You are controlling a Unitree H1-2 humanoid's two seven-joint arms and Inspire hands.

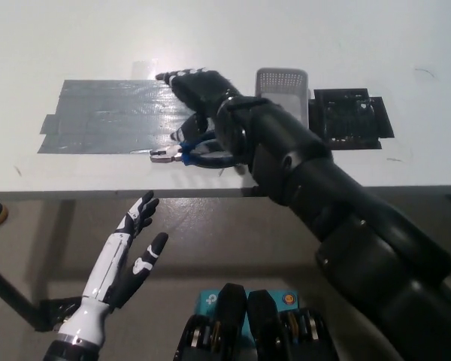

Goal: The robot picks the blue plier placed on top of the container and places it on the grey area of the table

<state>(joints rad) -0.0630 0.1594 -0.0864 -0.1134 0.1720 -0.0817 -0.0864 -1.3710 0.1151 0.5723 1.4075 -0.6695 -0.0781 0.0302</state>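
Observation:
The blue-handled plier (pixel 192 155) lies flat at the front right edge of the grey taped area (pixel 105 116), metal jaws pointing left. My black right hand (pixel 198 96) hovers just above and behind it, fingers spread and open, holding nothing. One fingertip hangs close over the plier's handles. The grey container (pixel 282 80) stands behind my right forearm, which hides much of it. My white left hand (pixel 126 259) rests open below the table's front edge at lower left.
A black mat (pixel 353 116) lies to the right of the container. The table's front edge (pixel 98 194) runs just in front of the plier. White tabletop extends behind and to the left of the grey area.

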